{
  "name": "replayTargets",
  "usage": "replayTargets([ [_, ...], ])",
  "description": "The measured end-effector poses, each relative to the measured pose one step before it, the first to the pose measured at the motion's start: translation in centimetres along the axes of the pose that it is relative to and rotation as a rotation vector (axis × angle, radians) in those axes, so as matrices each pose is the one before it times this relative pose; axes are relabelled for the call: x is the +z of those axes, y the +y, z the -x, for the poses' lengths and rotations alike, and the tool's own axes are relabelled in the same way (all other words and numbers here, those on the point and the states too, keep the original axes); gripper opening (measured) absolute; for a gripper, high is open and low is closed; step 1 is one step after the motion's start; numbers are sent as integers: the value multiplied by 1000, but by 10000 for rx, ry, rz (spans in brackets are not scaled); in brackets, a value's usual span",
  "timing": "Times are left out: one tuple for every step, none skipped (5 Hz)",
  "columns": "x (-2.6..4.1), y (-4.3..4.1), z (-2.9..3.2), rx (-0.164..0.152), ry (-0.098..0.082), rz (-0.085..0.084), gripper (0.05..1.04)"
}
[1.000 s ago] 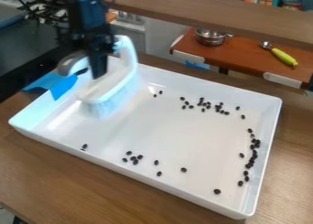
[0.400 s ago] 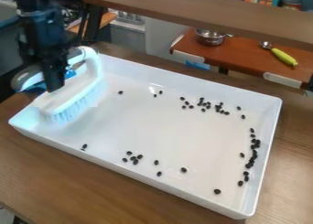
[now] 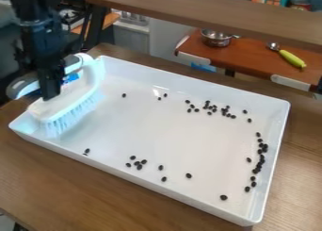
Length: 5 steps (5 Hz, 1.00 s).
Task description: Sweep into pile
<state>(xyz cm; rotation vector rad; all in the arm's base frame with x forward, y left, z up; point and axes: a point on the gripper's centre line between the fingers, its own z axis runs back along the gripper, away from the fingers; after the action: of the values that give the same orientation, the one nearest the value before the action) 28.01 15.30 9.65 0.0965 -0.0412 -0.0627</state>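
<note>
Gripper (image 3: pixel 50 94) at the left end of the white tray (image 3: pixel 141 181), closed on the brush (image 3: pixel 69 95) by its handle; the brush is upright, bristles (image 3: pixel 68 117) down, within the tray at its left end; whether they touch the floor, cannot tell.

Small dark bits (image 3: pixel 261 161) strung down the right side; a loose cluster at the far side, a smaller one at the near side, a few strays left; not one pile.

Likely reason for the brush's place: it sits left of nearly all the bits, so a rightward stroke could drive them together; the top grip leaves the bristles free to work; raised walls should keep the bits off the wooden table (image 3: pixel 56 178).

Brush's long axis slants from near left to far right, roughly along the tray's short left wall; its long bristled side faces right, toward the bits, giving a broad sweeping front.
</note>
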Motion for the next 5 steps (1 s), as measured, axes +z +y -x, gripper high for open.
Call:
replayTargets([
  [-1356,-508,539,-57,166,-420,487],
  [-993,-1179,211,-267,73,-284,487],
  [-173,-1087,182,53,-44,-267,487],
  [454,-2164,-62,81,278,200,487],
  [793,-3658,182,57,633,768,487],
])
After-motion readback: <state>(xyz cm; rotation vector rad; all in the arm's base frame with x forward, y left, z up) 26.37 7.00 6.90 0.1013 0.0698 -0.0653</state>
